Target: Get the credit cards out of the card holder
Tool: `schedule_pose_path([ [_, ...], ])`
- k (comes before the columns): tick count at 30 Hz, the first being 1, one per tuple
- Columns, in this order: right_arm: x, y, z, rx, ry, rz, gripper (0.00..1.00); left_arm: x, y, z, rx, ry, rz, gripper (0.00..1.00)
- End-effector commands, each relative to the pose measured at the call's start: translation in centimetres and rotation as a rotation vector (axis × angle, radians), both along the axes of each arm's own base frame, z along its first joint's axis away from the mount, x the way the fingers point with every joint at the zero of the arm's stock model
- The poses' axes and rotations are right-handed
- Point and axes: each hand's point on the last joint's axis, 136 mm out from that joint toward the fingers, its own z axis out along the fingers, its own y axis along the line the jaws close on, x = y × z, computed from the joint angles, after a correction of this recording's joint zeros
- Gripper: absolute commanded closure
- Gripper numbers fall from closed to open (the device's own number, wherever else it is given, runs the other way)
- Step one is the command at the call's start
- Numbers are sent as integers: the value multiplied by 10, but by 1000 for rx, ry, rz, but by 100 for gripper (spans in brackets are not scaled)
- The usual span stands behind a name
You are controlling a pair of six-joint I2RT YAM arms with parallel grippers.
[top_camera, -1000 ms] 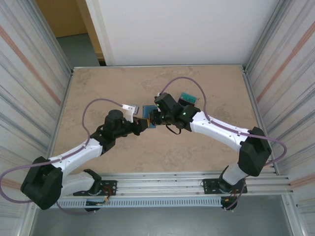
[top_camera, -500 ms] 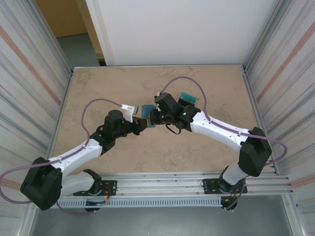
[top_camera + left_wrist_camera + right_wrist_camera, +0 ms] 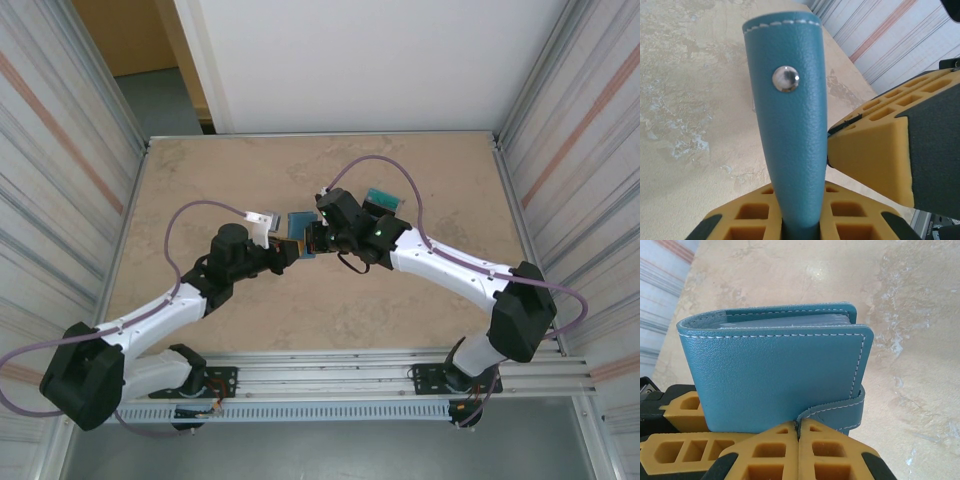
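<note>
Teal card holder (image 3: 775, 372) squeezed in left hand (image 3: 799, 220), right hand (image 3: 799, 440) pinched together at its tab (image 3: 840, 409). Opening step: needed tab tugged loose.

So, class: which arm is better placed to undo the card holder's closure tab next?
Probably right: the right end effector pinches the closure tab; the left end effector clamps the card holder.

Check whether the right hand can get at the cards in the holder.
Probably not yet: the holder, held by the left hand, is folded shut, its tab wrapped over the edge.
</note>
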Motion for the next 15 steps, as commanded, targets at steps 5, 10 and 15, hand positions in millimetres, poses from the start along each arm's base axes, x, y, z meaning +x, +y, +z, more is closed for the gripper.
schedule_pose_path([
  [5,3,-13,-4,-26,-14,-40,100,-5,-5,29,-66,-81,-39,100],
  [10,2,-16,-4,-34,-18,-45,100,-5,-5,29,-67,-80,-36,100],
  [15,3,-22,-6,-44,-20,-59,100,-5,-3,31,-69,-85,-30,100],
])
